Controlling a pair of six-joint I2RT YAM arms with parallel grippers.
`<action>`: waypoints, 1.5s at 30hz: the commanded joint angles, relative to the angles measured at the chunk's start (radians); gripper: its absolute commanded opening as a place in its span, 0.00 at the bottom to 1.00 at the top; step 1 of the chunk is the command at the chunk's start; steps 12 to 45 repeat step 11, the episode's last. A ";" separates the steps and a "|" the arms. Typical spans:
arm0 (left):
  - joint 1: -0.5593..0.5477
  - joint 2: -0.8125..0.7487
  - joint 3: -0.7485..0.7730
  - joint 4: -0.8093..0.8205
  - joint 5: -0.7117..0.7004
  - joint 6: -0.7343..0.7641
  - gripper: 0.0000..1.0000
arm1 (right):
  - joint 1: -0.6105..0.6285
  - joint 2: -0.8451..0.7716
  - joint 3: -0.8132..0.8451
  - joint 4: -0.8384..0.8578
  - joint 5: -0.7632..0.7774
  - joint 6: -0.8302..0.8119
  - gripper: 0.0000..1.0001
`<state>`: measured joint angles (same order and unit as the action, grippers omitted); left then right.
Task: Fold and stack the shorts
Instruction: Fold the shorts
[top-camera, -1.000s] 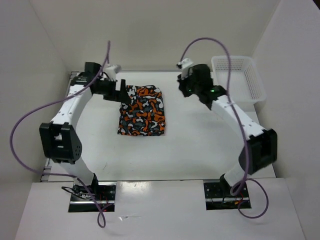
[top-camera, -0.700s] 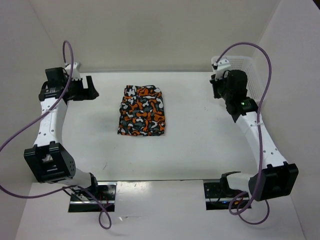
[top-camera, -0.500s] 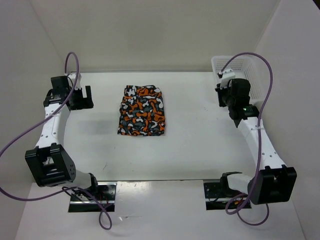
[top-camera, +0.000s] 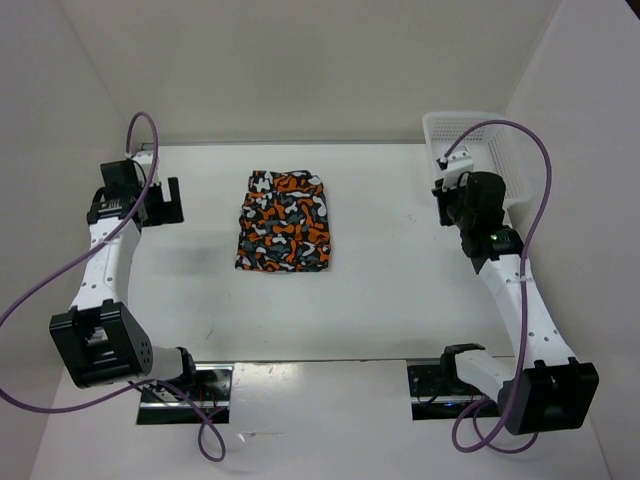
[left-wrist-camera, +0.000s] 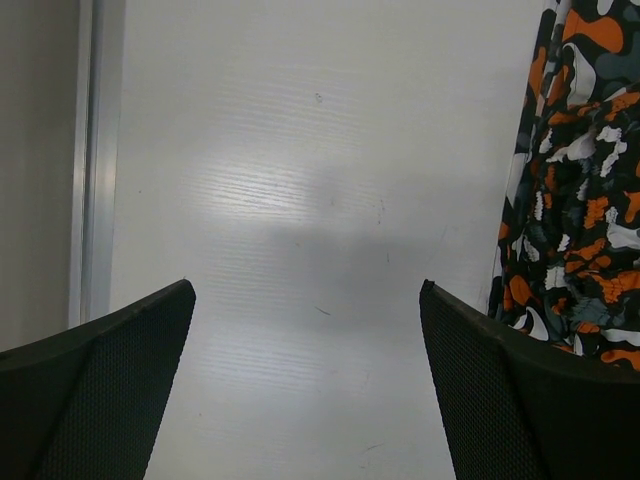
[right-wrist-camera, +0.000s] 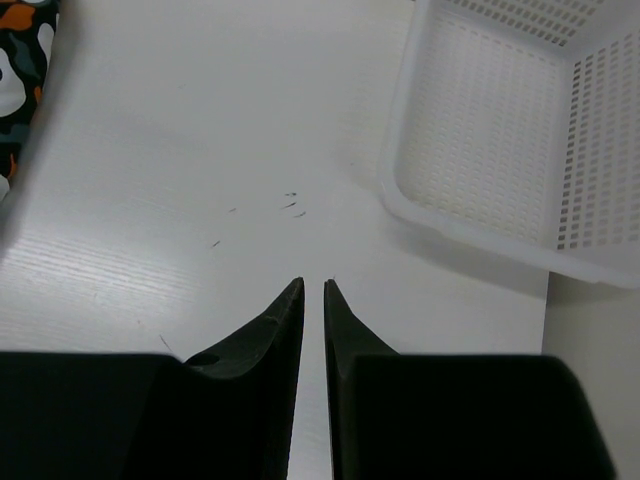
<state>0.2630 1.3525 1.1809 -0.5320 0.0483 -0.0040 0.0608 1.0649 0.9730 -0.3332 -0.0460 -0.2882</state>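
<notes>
shorts (top-camera: 284, 222): one, folded flat, mid-bench (top-camera: 400, 290) | white mesh basket (top-camera: 497, 150): one, far-right corner | left gripper (left-wrist-camera: 305, 290): wide, empty, left of shorts | right gripper (right-wrist-camera: 313, 284): narrow slit, empty, near basket

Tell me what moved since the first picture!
Both arms swung outward, away from the shorts. The left gripper went from the shorts' far left corner out to the left edge of the table and hangs open, empty. The right gripper moved right, beside the basket, shut and empty. The shorts stayed folded in the same spot, and the basket did not move.
</notes>
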 joint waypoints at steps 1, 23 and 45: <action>0.010 -0.035 -0.015 0.032 -0.007 0.004 1.00 | 0.002 -0.029 -0.023 -0.003 -0.018 -0.017 0.18; 0.010 -0.055 -0.046 0.041 0.028 0.004 1.00 | 0.002 -0.075 -0.060 -0.012 -0.018 -0.006 0.18; 0.010 -0.055 -0.046 0.041 0.028 0.004 1.00 | 0.002 -0.075 -0.060 -0.012 -0.018 -0.006 0.18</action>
